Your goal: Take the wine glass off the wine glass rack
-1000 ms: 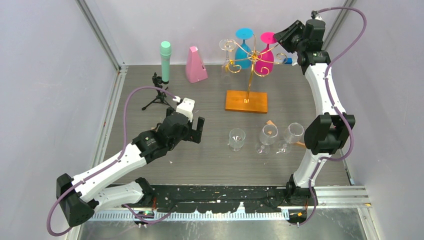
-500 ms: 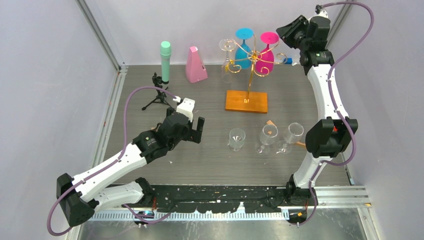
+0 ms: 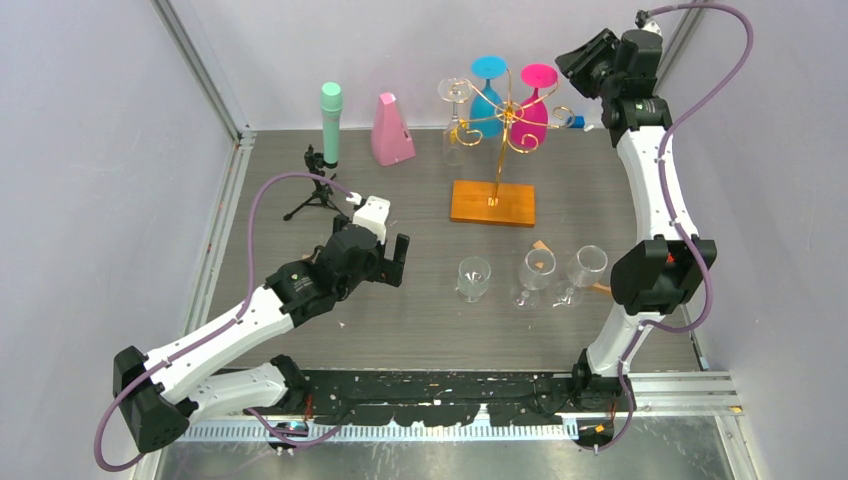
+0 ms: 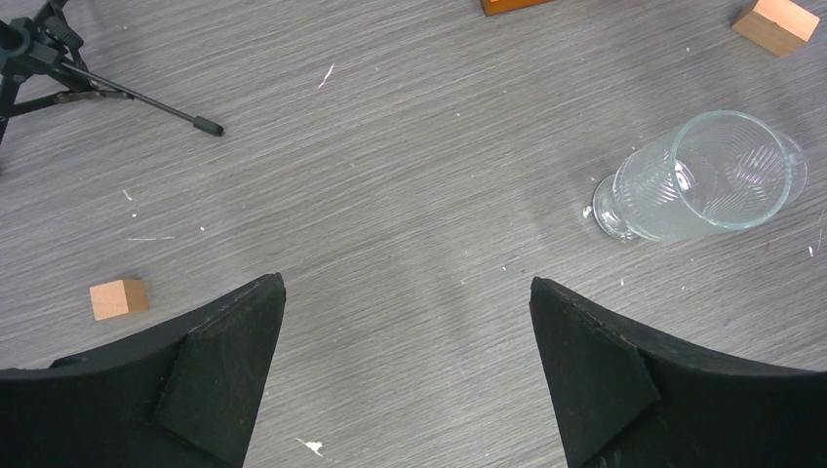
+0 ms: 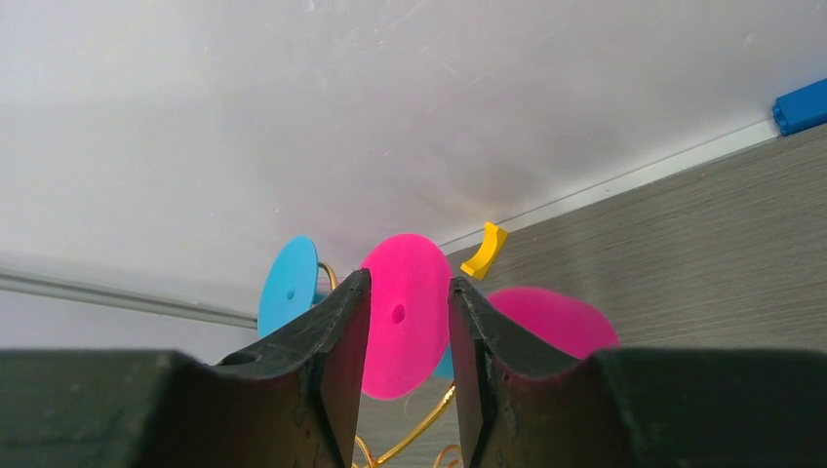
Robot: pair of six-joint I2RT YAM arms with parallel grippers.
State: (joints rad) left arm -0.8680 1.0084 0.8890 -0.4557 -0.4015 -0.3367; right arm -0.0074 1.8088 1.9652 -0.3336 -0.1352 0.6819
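Observation:
The gold wire wine glass rack [image 3: 503, 118] stands on its orange-brown base [image 3: 492, 203] at the back of the table. A clear glass [image 3: 455, 108], a blue glass [image 3: 487, 95] and a pink wine glass [image 3: 534, 108] hang upside down from its arms. My right gripper [image 3: 578, 62] is held high, just right of the pink glass's foot, with a narrow gap between the fingers and nothing in them. In the right wrist view the pink foot disc [image 5: 405, 317] shows beyond the gap in my right gripper [image 5: 405, 288]. My left gripper [image 3: 395, 262] is wide open and empty over the table [image 4: 408, 292].
Three clear glasses [image 3: 472, 278] [image 3: 535, 272] [image 3: 586, 268] stand in the front middle; one shows in the left wrist view [image 4: 702, 175]. A green microphone [image 3: 330, 122], a pink metronome [image 3: 391, 130] and a black tripod [image 3: 318, 190] are at the back left. Small wood blocks [image 4: 117, 297] lie about.
My right gripper has risen and drawn a little back and right, away from the pink glass's foot. The left arm has barely moved.

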